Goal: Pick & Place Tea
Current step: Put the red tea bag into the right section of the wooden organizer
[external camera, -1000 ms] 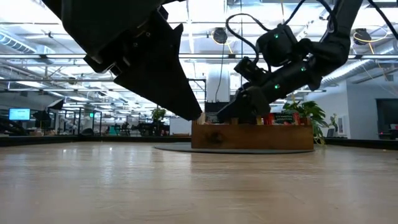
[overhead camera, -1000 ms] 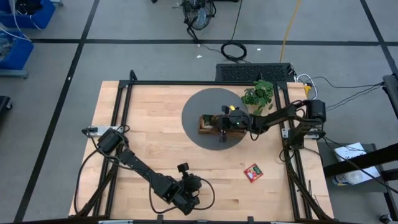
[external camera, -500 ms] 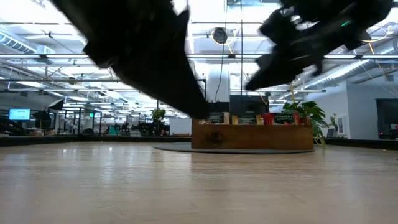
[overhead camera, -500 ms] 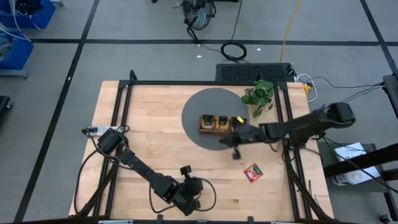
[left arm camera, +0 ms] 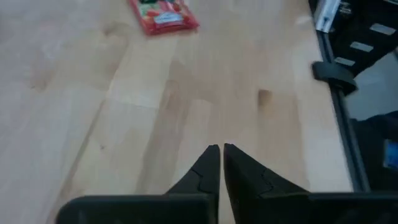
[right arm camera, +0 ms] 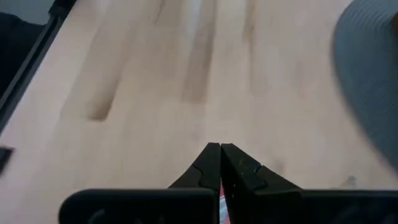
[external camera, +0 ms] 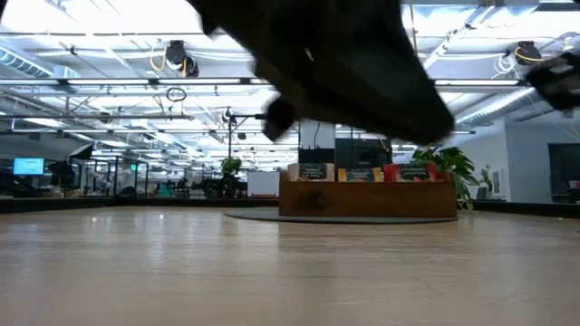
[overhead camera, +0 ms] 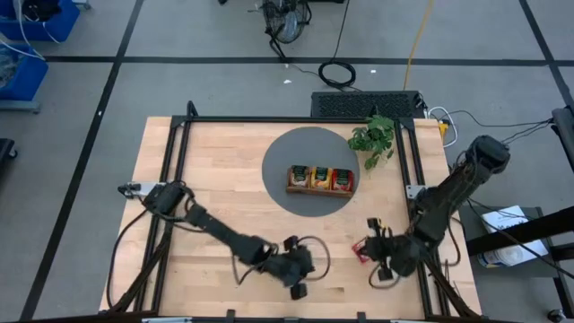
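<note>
A red tea packet point(overhead camera: 362, 249) lies flat on the bare wood of the desk point(overhead camera: 224, 188), at about five o'clock from the grey round mat point(overhead camera: 309, 170) — well apart from it. The right pincer point(overhead camera: 373, 253) hangs just beside the packet, fingers pressed together and gripping nothing; a sliver of red shows under its tips in the right wrist view. The left pincer point(overhead camera: 299, 285) sits near the desk's front edge at about nine o'clock from the packet, its fingers nearly shut and empty. On the mat stands the wooden tray point(overhead camera: 320, 189) — more tea packets point(overhead camera: 320, 177) upright in its three compartments. A leafy plant point(overhead camera: 373, 139) stands at its two o'clock.
</note>
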Tool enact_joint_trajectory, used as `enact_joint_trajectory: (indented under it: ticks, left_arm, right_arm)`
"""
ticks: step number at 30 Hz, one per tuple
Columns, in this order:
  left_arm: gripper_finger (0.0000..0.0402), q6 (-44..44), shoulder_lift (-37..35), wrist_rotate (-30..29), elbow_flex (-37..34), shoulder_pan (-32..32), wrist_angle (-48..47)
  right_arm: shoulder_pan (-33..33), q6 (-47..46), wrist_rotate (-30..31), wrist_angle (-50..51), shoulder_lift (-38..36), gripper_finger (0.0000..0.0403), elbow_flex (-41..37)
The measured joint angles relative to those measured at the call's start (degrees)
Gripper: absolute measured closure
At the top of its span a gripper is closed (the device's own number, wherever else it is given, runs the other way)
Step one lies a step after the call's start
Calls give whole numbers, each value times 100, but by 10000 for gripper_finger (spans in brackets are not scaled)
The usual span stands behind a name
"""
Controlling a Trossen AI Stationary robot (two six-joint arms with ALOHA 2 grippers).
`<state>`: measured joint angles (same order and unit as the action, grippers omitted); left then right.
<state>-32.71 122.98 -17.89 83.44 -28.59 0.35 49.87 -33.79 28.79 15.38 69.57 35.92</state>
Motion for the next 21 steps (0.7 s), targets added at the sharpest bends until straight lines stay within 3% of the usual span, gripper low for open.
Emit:
enact_joint_trajectory:
  ticks: [5, 10, 16, 21]
  left_arm:
    - [392, 389, 369, 698, 5, 310, 1039]
    - [379, 451, 437, 744, 20, 431, 987]
    - [378, 435, 437, 741, 20, 447, 861]
    - [378, 408, 437, 739, 20, 419, 835]
  right_arm:
    - [509, -917, 407, -16, 757, 403, 0]
    - [603, -1814, 795, 277, 1129, 403, -2]
    - [652, -2527, 122, 676, 1043, 403, -2]
    - [558, -2567, -195, 670, 1234, 403, -2]
